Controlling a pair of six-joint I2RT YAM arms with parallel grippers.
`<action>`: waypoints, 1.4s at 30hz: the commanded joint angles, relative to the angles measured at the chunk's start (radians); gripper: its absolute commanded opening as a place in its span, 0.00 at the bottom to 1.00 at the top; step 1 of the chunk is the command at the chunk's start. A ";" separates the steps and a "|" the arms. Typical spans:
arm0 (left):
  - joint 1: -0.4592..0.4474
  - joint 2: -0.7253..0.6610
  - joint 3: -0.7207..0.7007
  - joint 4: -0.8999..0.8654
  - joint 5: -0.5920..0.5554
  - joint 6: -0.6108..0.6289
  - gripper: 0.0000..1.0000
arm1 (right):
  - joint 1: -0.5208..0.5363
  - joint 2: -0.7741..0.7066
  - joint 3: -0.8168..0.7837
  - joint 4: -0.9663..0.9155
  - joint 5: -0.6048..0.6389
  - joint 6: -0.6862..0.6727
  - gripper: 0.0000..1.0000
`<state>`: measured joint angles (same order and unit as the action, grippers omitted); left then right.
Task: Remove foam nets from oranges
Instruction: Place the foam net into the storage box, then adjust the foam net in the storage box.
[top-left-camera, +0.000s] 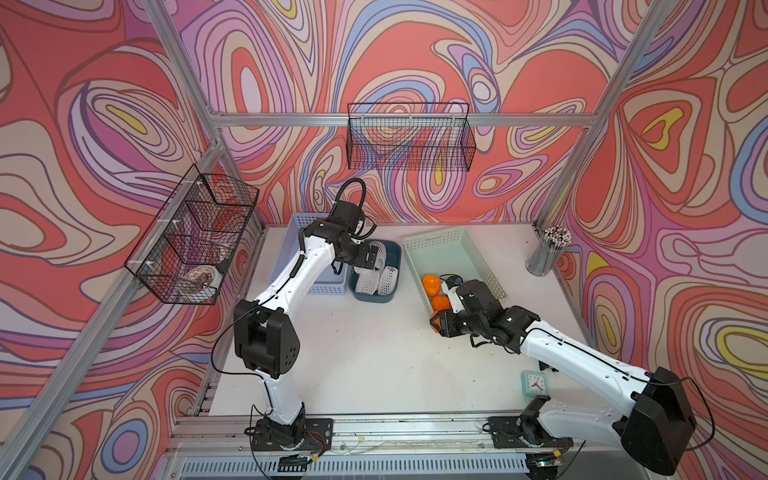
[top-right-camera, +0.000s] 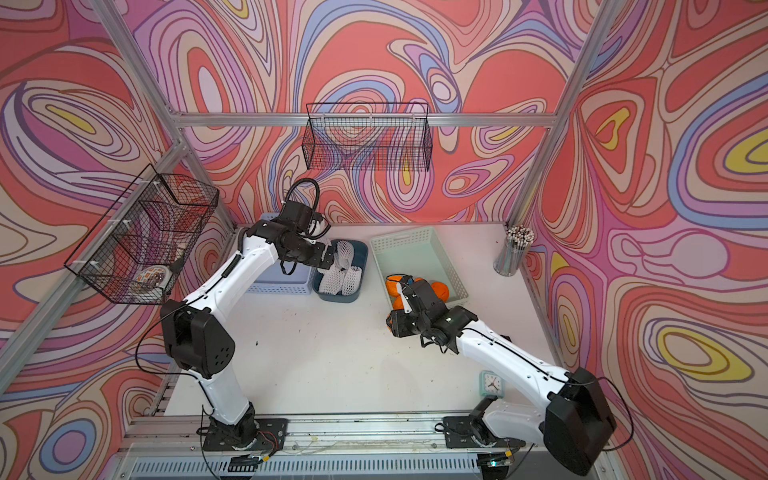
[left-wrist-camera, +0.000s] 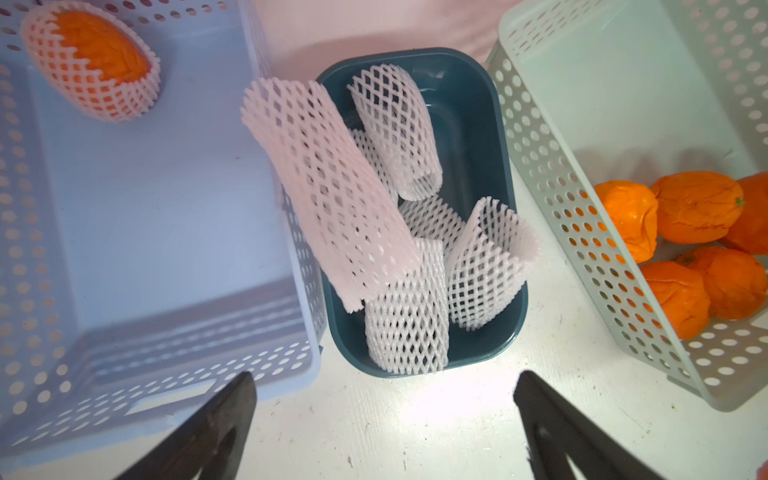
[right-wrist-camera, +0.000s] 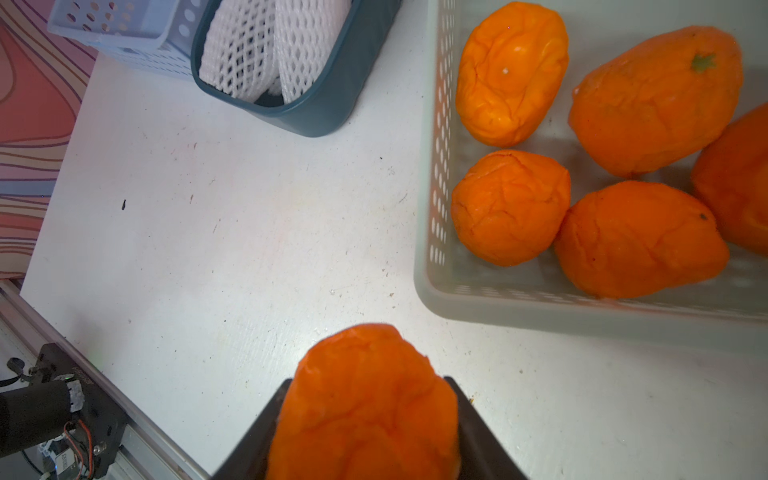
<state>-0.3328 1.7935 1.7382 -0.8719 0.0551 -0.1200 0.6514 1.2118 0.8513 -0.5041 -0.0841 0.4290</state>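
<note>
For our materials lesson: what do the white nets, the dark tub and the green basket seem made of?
Nets: soft matte foam, judging by limp, curling diamond mesh. Tub: probably moulded plastic, smooth, slightly glossy, rounded corners. Basket: likely plastic too, matte, with regular punched round holes.

Seven oranges (right-wrist-camera: 511, 208): five in the green basket (right-wrist-camera: 432, 166), one in the right end effector (right-wrist-camera: 369, 381), one netted in the blue basket (left-wrist-camera: 286, 361). Five or six loose foam nets (left-wrist-camera: 328, 187) lie in one teal bin (left-wrist-camera: 469, 137).

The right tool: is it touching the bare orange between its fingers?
Touching. In the right wrist view, the right tool clamps the orange on both sides.
</note>
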 joint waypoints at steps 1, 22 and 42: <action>0.037 -0.056 -0.090 0.091 0.056 -0.069 1.00 | -0.009 -0.021 -0.002 -0.024 0.030 -0.018 0.51; 0.131 0.126 -0.089 0.251 0.285 -0.264 0.75 | -0.039 -0.027 0.015 -0.059 0.076 -0.039 0.51; 0.090 0.240 0.180 -0.147 0.185 0.067 0.13 | -0.039 -0.018 0.014 -0.048 0.061 -0.039 0.50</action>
<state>-0.2207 2.0571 1.8675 -0.9257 0.2588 -0.1139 0.6159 1.1976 0.8547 -0.5545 -0.0200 0.4004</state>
